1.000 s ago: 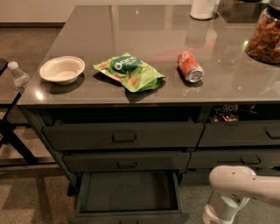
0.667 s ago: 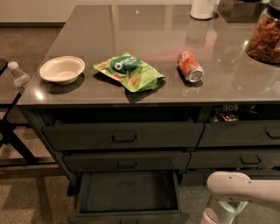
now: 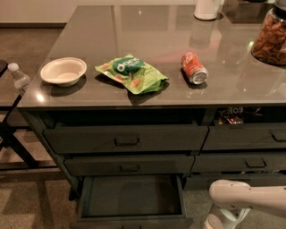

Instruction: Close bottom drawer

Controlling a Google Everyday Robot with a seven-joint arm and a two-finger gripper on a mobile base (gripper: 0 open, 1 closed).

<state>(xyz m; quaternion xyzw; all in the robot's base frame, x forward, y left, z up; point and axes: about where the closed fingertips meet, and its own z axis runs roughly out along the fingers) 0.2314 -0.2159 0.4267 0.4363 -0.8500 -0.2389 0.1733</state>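
Bottom drawer (image 3: 134, 194): pulled well out under the two taller fronts, its dark floor bare.
Room: open carpet (image 3: 40, 201) off the drawer's left edge.
Arm (image 3: 248, 197): white, bent, low beside the drawer's right corner.
Gripper: out of frame; you cannot tell its state.
Counter (image 3: 134, 31): bowl (image 3: 63, 71), chip bag (image 3: 132, 74), can (image 3: 194, 68) on its side.

A glossy grey tabletop (image 3: 147, 40) fills the upper frame. At its left sits a white bowl (image 3: 63, 71), with a green chip bag (image 3: 132, 73) lying flat beside it in the middle. Right of the bag, a red soda can (image 3: 194, 68) lies on its side. A jar of brown snacks (image 3: 270, 38) stands at the right edge and a white container (image 3: 207, 9) at the top. A clear water bottle (image 3: 19, 78) stands off the tabletop at far left.
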